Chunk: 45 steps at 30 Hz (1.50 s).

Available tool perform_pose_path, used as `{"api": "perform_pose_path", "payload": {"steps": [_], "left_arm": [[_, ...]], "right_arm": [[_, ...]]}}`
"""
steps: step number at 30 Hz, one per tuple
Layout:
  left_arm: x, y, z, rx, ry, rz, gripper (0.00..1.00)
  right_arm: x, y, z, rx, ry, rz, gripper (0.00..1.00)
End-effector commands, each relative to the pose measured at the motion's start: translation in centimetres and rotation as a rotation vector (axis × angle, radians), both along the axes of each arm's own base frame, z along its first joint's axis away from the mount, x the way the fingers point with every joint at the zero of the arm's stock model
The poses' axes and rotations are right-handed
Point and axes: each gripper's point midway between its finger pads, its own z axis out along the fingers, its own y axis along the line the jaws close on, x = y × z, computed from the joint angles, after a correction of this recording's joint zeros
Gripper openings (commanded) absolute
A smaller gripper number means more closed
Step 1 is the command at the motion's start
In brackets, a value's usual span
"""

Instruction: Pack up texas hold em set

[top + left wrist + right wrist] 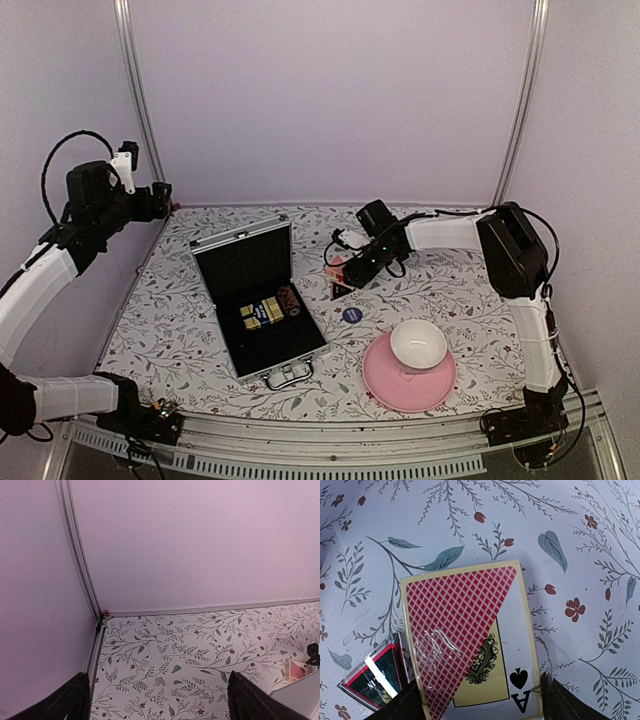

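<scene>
The silver briefcase (226, 243) lies open left of the table's middle, lid raised. In its black lining sit the gold-and-dark card box (262, 312) and the dark red chip stack (290, 300). My right gripper (347, 268) is just right of the case and is open around the red card box (470, 640). Its fingertips (407, 705) are beside both long edges of the box. A dark pack in clear wrap (375, 675) lies against the box's left side. The blue round disc (351, 314) lies on the table below the gripper. My left gripper (157, 700) is open and empty, high over the far left corner.
A pink plate (385, 385) with a white bowl (418, 344) in it stands at the front right, near the blue disc. The metal frame posts (80, 565) and pale walls close the back and sides. The case lid's edge (300, 695) shows in the left wrist view.
</scene>
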Motion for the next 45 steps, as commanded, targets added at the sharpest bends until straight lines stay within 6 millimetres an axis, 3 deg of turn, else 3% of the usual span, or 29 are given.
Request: {"api": "perform_pose_path", "payload": {"steps": [1, 12, 18, 23, 30, 37, 39, 42, 45], "left_arm": [[-0.1, 0.2, 0.3, -0.005, -0.017, 0.003, 0.96], [0.0, 0.2, 0.1, -0.006, -0.014, -0.001, 0.96], [0.0, 0.1, 0.1, -0.008, -0.012, -0.002, 0.96], [0.0, 0.1, 0.0, -0.01, -0.012, -0.002, 0.95], [-0.4, -0.7, 1.8, -0.096, -0.054, -0.034, 0.95], [-1.8, -3.3, 5.7, -0.241, -0.115, -0.147, 0.89], [-2.5, -5.0, 7.4, -0.288, -0.145, -0.198, 0.88], [-3.9, -9.5, 9.9, -0.335, -0.17, -0.32, 0.88], [-4.6, -14.1, 10.7, -0.4, -0.129, -0.466, 0.88]], "right_arm": [[-1.3, -0.9, -2.8, -0.034, 0.088, 0.045, 0.77], [-3.3, 0.0, -3.7, 0.012, 0.162, 0.138, 0.71], [-3.0, 0.2, -3.0, 0.019, 0.14, 0.144, 0.58], [-2.1, 0.3, -1.1, 0.055, 0.081, 0.101, 0.51], [-0.7, -0.2, 6.1, 0.181, -0.071, 0.027, 0.46], [-1.9, -1.0, 14.3, 0.297, -0.231, 0.029, 0.44], [-2.6, -1.3, 16.8, 0.332, -0.27, 0.028, 0.44], [-4.4, -0.7, 20.7, 0.369, -0.339, 0.05, 0.44], [-7.1, 1.0, 24.5, 0.393, -0.434, 0.116, 0.44]]}}
